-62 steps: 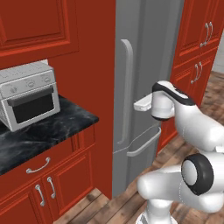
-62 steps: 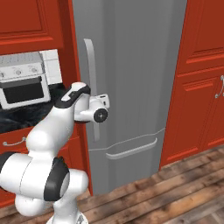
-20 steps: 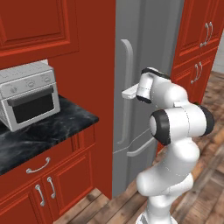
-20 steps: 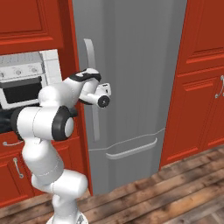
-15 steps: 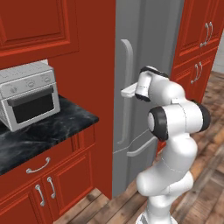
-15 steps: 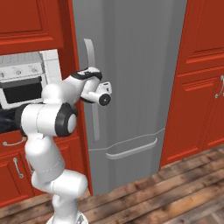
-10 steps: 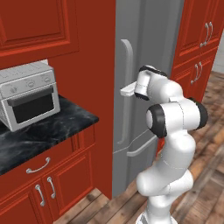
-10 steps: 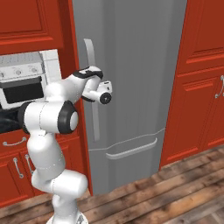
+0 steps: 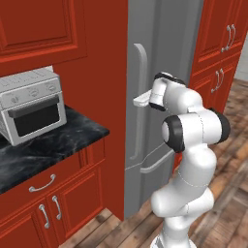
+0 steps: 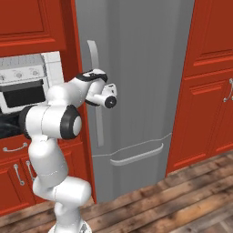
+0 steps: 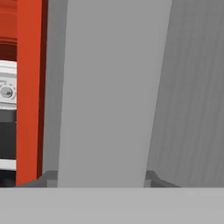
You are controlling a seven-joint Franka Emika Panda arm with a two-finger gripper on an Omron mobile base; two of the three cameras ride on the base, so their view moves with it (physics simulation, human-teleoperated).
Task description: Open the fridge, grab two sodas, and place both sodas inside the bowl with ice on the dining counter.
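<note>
One tall grey fridge (image 9: 164,72) stands before us with its door shut, and we take it as our landmark: red cabinets (image 10: 211,82) flank it on both sides, and off to its left a white toaster oven (image 9: 31,109) sits on a black marble counter (image 9: 53,145) above red drawers (image 9: 46,181). We have our gripper (image 9: 140,100) at the fridge's long vertical bar handle (image 9: 140,63), roughly at the middle of the bar's height, with the white arm folded up close in front of the door. In the hand view the handle (image 11: 107,92) runs as a broad pale grey bar straight up between our two finger tips, one tip (image 11: 49,177) showing against each side of it at the bottom, so our jaws look drawn in around the bar; we cannot tell for certain whether the pads press on it. Beside the bar in that same view lie the ribbed grey face of the fridge door (image 11: 192,96) on one side and a strip of red cabinet on the other. Below our gripper, the fridge's bottom drawer pull (image 10: 136,156) runs crosswise over the lower door.
</note>
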